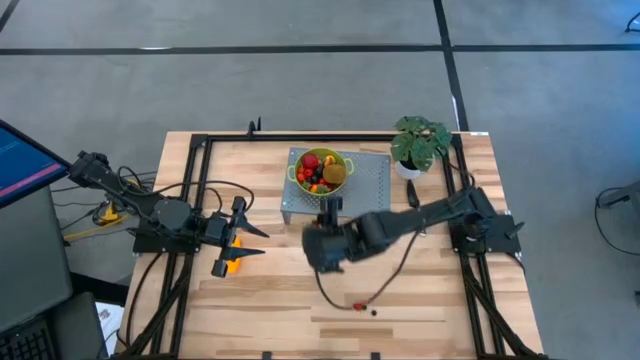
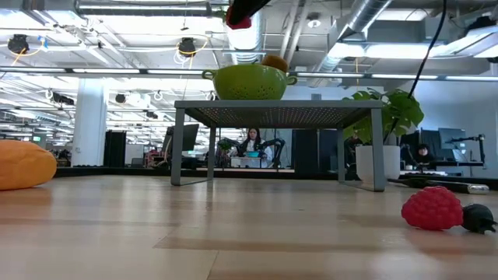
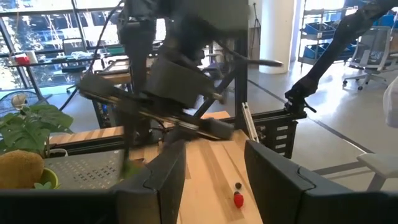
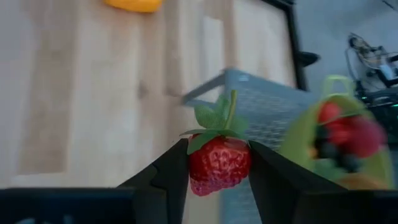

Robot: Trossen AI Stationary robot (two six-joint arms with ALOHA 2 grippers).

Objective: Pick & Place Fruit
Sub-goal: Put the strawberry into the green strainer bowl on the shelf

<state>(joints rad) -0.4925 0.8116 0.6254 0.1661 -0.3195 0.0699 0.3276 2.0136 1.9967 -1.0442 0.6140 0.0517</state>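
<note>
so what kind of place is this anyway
Most likely a robotics lab in an open-plan office: exposed ceiling ducts and pipes, desks with monitors behind, and a pale wooden workbench framed by black metal rails.

A grey perforated stand (image 1: 370, 185) is seen at centre of the wooden table (image 1: 280, 300), viewed from above, with a green colander (image 1: 300, 172) set on it. A potted plant (image 1: 420, 142) is placed just right of the stand.
</note>
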